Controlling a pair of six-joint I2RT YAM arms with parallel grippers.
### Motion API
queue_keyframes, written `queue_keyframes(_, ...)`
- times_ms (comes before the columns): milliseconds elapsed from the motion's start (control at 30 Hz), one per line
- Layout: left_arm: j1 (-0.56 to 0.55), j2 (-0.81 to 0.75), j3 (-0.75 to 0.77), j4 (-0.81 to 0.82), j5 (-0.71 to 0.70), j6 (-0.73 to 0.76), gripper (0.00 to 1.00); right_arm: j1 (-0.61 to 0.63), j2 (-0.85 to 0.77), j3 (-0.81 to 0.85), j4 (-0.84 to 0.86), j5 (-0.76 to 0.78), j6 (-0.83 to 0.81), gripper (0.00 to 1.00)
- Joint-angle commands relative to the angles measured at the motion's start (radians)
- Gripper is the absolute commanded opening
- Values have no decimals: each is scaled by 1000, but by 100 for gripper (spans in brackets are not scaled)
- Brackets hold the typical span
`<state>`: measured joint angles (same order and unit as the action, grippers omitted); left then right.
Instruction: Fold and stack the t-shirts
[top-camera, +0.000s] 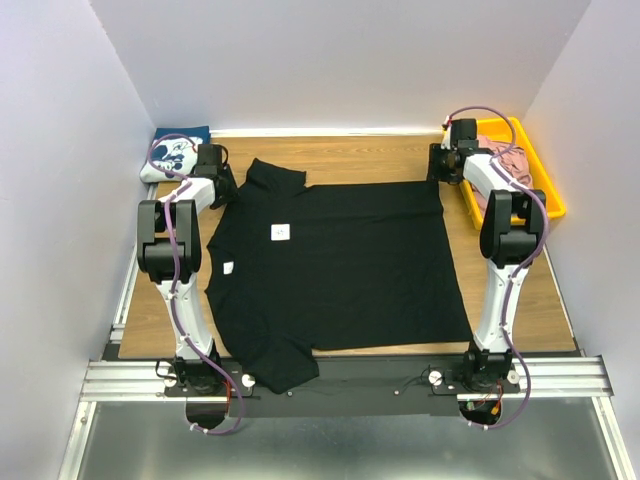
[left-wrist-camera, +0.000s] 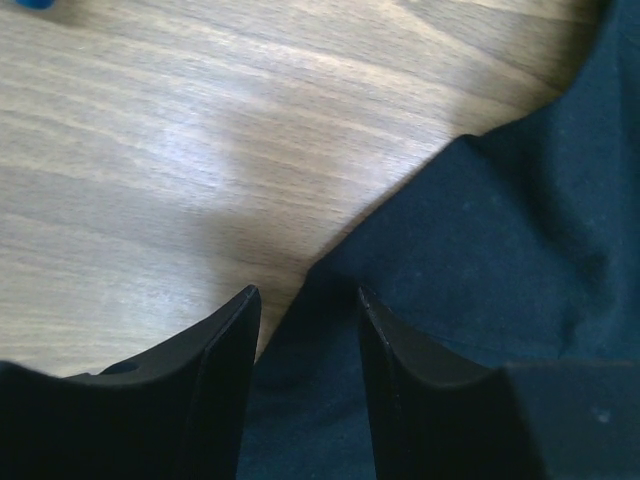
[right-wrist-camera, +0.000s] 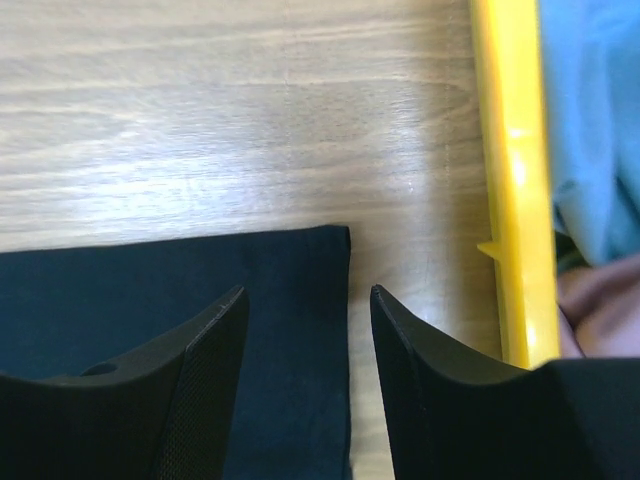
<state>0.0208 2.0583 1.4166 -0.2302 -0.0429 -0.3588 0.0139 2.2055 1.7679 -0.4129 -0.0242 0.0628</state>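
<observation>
Hovering over the far edge of the black shirt (top-camera: 340, 260), left gripper (left-wrist-camera: 306, 292) and right gripper (right-wrist-camera: 308, 290) both have jaws apart.

Your left arm (top-camera: 168, 245) rises from its base at the near edge and runs up the left side of the black t-shirt (top-camera: 340, 265), elbow high, forearm angled in toward the shirt's far-left sleeve. The left end effector (left-wrist-camera: 305, 293) points down over that sleeve's edge, jaws parted with nothing clamped between them. Your right arm (top-camera: 508, 232) mirrors it along the shirt's right side. The right end effector (right-wrist-camera: 308, 289) hangs over the shirt's far-right corner, jaws likewise apart and gripping nothing. Whether either touches the cloth is unclear.
</observation>
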Motion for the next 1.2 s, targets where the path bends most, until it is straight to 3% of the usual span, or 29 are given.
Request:
queue_keyframes(0,7,37,19,-20,66,23,50,8,60,42,-10,12,-55,60)
queue_keyframes(367,5,72,44,-41,60,29,24,6,146,96,-12,17,-110,59)
queue_keyframes(700,7,88,50,-46,63,37,8,6,168,85,-24,-59,-146,47)
queue_keyframes(967,8,105,64,-49,51,43,2,6,207,120,-33,-56,-152,28)
queue_keyframes(1067,7,114,68,-46,51,44,1,6,217,130,-35,-45,-159,13)
queue_keyframes(1167,7,120,71,-44,54,52,0,6,220,139,-38,-42,-162,5)
